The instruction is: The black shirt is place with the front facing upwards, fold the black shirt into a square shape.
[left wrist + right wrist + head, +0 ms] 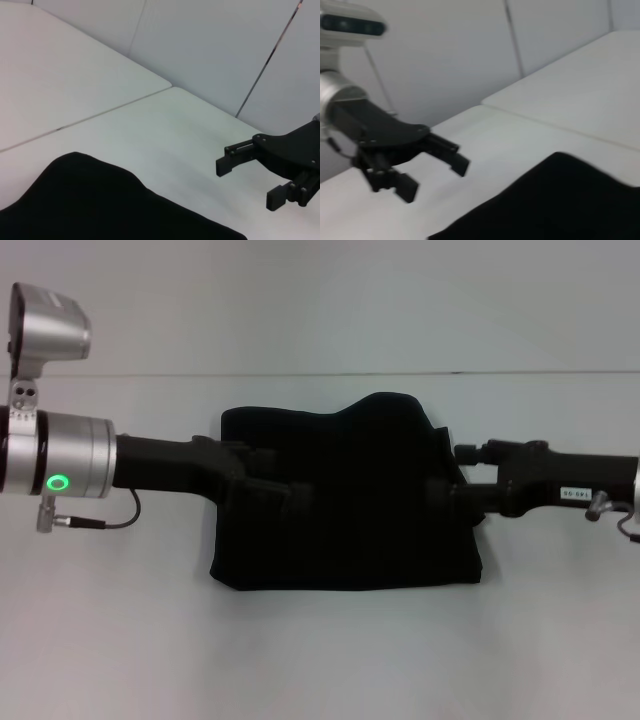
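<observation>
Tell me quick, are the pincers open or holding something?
Left pincer: open, holding nothing, above the black shirt.
Right pincer: open, holding nothing.

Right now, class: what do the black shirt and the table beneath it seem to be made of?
The black shirt: soft matte fabric, likely cotton; it lies folded with rounded, slumping edges. The table: smooth, hard white surface, possibly laminate, with a faint sheen and a straight seam.
</observation>
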Controlling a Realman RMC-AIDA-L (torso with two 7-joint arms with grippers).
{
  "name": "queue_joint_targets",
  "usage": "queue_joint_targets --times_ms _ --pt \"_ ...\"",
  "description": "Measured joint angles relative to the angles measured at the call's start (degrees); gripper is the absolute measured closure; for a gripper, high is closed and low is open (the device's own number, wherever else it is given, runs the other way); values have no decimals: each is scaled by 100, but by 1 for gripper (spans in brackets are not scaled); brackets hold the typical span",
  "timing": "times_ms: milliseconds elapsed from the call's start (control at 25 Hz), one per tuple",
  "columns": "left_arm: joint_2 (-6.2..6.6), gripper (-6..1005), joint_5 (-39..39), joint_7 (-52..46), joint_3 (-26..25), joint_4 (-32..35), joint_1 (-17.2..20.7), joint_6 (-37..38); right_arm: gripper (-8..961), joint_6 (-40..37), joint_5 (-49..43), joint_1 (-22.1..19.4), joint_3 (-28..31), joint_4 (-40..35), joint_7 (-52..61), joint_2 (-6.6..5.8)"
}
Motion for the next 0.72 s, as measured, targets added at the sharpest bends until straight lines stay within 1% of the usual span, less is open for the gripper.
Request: queue_joint_targets --times_ms 200,360,520,720 --pt "-29 53 -3 -192 34 -32 -75 -161 70 5 -16 -13 -26 -212 -9 -46" --pt "-72 53 -7 -395 25 -20 -82 -228 71 -18 -31 -19 -46 -223 15 -89" --pt "-78 53 29 -527 71 23 -78 -257 71 -30 -57 -44 -53 -224 26 -125" --pt "-81 53 12 -552 52 41 -42 -260 71 -359 -62 -82 -13 -237 -30 -204"
